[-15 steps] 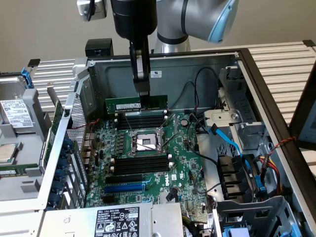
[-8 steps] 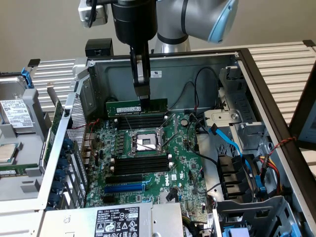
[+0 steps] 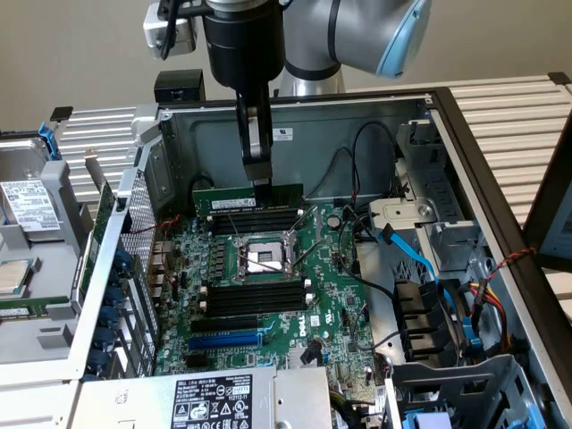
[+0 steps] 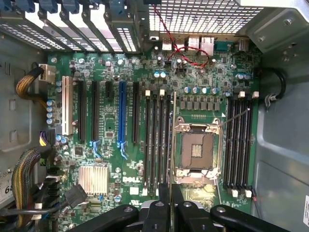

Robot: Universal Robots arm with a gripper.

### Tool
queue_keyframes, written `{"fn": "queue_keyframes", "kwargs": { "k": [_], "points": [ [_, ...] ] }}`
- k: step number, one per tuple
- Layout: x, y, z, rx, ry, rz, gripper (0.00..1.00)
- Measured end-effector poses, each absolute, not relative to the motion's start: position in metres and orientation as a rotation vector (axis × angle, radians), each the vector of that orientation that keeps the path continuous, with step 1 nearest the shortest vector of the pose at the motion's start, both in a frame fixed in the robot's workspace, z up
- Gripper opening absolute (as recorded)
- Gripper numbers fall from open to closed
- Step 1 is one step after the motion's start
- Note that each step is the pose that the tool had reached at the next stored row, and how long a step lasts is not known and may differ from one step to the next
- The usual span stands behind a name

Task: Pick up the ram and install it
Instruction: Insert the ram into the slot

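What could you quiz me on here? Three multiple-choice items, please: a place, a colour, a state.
1. Where is the RAM stick? A in the jaws, over the motherboard; B in a person's hand; C on the floor.
2. Its board colour? A red; B green; C yellow.
3. The CPU socket is: A under a fan; B taped over; C bare.
Answers: A, the jaws pinch its top edge. B, its long face shows green. C, its metal frame lies uncovered.
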State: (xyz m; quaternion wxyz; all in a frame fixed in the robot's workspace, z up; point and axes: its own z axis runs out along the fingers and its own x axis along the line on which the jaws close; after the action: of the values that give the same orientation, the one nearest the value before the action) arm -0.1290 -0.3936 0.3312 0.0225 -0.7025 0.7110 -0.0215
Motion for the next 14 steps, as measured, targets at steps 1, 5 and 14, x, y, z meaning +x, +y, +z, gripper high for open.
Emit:
{"fn": "queue_keyframes", "kwargs": {
  "k": [1, 5, 14],
  "points": [
    [-0.129, -0.3936, 0.3312, -2.176, 2.202, -0.067, 0.13],
    [-0.129, -0.3936, 0.3294, -2.176, 2.202, -0.066, 0.13],
    [-0.1291, -0.3959, 0.3271, -2.179, 2.205, -0.066, 0.13]
  ]
}}
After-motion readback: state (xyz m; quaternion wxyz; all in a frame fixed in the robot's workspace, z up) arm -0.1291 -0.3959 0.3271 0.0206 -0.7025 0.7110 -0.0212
